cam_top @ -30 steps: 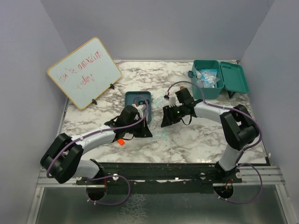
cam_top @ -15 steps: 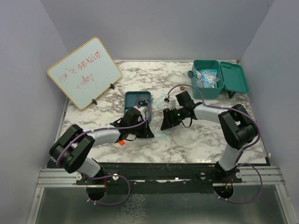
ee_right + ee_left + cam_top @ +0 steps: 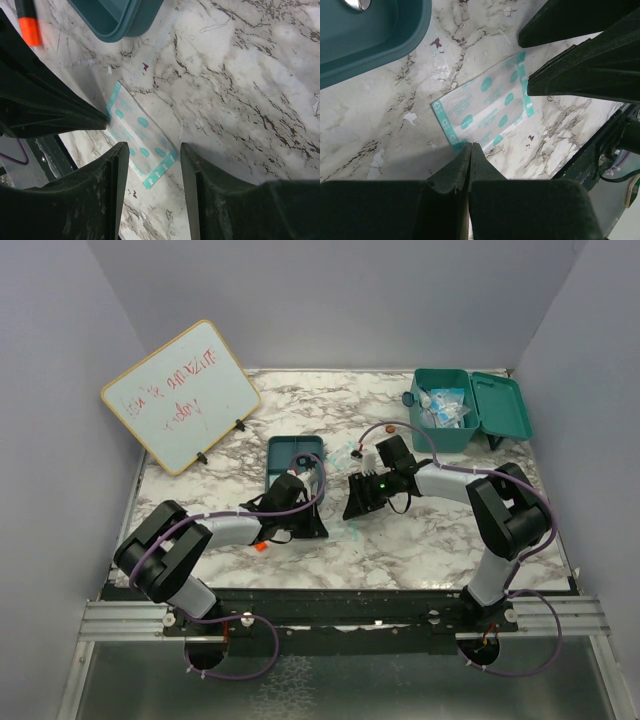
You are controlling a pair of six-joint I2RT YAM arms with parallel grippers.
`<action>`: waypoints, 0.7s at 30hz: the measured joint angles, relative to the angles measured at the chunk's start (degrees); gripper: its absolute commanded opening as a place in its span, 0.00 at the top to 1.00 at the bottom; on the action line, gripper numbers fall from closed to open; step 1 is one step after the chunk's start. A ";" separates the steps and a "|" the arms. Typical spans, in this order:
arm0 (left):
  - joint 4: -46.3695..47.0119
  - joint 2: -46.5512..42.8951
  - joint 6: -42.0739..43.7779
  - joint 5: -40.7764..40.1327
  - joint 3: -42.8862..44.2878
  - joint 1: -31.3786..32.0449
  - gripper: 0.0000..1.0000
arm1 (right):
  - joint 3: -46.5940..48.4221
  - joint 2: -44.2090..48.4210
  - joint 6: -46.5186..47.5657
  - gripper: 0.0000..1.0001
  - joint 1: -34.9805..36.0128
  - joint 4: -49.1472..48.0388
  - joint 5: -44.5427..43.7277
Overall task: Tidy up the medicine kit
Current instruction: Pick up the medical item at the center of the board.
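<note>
While the medicine kit [image 3: 445, 438] sits well beyond both, the left tool [image 3: 470, 145] is pinched together, the right tool [image 3: 152, 148] apart.

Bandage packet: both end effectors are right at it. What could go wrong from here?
1. The bandage packet lies flat on the marble tabletop; the open right end effector may just push it, not pinch it.
2. The shut left end effector sits at its opposite edge, so the two may collide.

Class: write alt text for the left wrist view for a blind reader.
A flat packet with teal dots lies on a marble table, the shut left gripper at its near edge. A teal tray shows upper left, the right gripper upper right.
</note>
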State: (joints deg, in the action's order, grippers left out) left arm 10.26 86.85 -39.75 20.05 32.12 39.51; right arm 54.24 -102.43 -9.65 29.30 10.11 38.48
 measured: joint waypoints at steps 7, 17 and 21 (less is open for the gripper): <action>0.42 0.96 0.20 -0.17 0.00 0.00 1.00 | 0.07 -0.22 -0.04 0.49 0.07 0.04 0.09; 0.76 1.11 0.59 -0.20 0.00 0.02 1.00 | 0.02 -0.70 -1.51 0.49 1.14 0.02 2.91; 0.79 1.11 0.76 -0.20 0.00 0.02 1.00 | -0.07 -0.76 -2.58 0.50 1.09 0.04 2.95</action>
State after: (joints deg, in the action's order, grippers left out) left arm 11.05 87.96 -38.98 19.86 32.12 39.53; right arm 54.17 -103.20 -12.23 30.39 10.15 41.43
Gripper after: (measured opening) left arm 0.002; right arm 0.507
